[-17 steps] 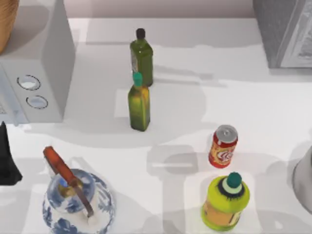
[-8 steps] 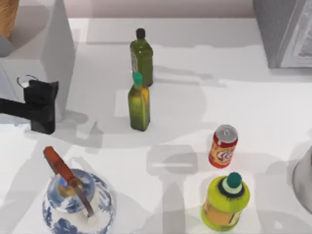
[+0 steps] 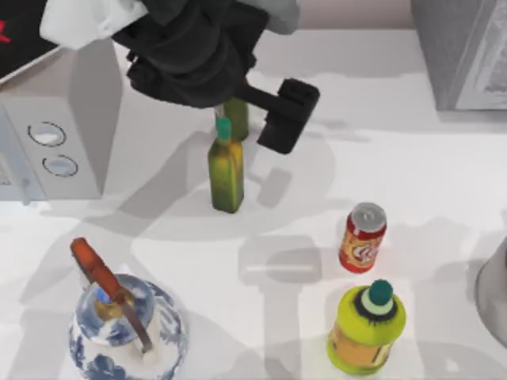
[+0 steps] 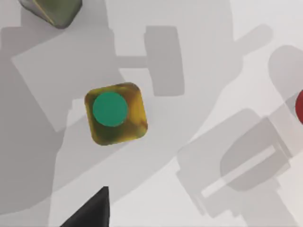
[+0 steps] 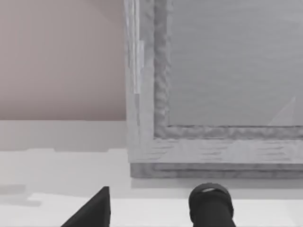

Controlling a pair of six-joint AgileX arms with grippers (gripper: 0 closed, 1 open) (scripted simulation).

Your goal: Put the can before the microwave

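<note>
Red can (image 3: 363, 237) upright, well right of light-grey microwave (image 3: 55, 127)

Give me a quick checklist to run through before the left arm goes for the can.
1. Can upright on the table: ok.
2. Spot before the microwave free of objects: ok.
3. Left gripper at the can: not ok, it hangs beside the teal-capped bottle, apart from the can.
4. Gripper open for the grasp: cannot tell.
5. Room around the can: not ok, the yellow-green bottle stands close by.

White table (image 3: 396, 174) — pinkish wall (image 5: 61, 56) behind
</note>
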